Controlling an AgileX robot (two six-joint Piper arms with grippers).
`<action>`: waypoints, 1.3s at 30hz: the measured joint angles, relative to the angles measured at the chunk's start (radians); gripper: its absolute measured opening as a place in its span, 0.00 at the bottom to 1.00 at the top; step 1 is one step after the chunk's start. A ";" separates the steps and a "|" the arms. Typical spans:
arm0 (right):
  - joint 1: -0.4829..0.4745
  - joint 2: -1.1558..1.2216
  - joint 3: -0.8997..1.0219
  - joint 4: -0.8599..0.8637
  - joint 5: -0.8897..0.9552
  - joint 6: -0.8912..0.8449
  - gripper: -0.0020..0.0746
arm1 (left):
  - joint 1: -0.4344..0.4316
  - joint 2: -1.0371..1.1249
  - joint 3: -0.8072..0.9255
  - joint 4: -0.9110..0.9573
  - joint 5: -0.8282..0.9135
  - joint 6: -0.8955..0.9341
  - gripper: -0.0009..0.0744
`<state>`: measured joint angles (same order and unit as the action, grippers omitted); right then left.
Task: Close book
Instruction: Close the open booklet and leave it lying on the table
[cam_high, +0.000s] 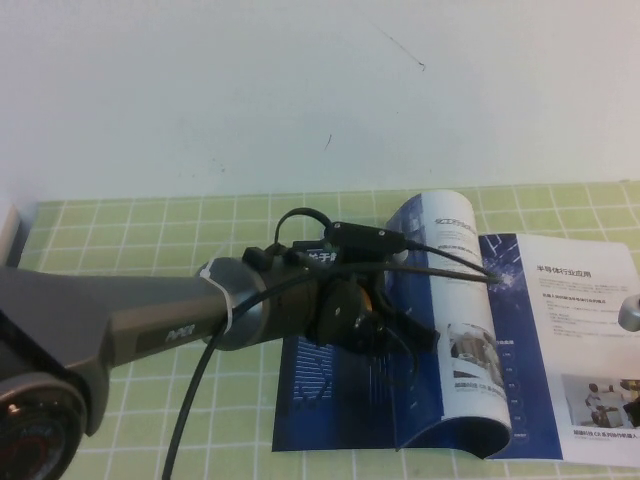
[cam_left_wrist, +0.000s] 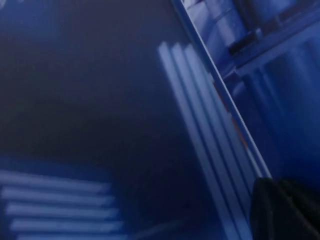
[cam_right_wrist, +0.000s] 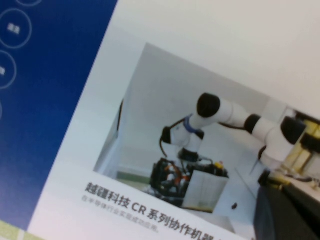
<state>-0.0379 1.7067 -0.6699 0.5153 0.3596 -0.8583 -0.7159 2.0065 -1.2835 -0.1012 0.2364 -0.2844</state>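
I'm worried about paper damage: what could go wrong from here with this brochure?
1. The lifted page is arched mid-turn beside the left gripper; pushing on could crease it, or it may spring back open.
2. The right gripper is close over the right-hand page, so the closing page might land on it.

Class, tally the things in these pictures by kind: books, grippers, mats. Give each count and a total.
Books: 1, the open book on the mat.
Grippers: 2, the left gripper at the book's raised page, the right gripper over its right-hand page.
Mats: 1, the green checked mat.
Total: 4
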 joint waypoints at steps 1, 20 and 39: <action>-0.001 0.002 -0.001 0.004 0.002 0.000 0.02 | -0.002 0.000 -0.016 -0.004 -0.001 0.002 0.01; -0.001 0.016 -0.009 0.035 0.004 0.000 0.02 | -0.035 0.000 -0.311 0.335 0.499 0.130 0.01; -0.001 -0.314 -0.243 -0.060 0.301 0.112 0.02 | 0.149 0.002 -0.311 0.424 0.699 -0.012 0.01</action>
<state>-0.0386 1.3927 -0.9128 0.4553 0.6604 -0.7465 -0.5671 2.0088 -1.5949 0.3230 0.9350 -0.2966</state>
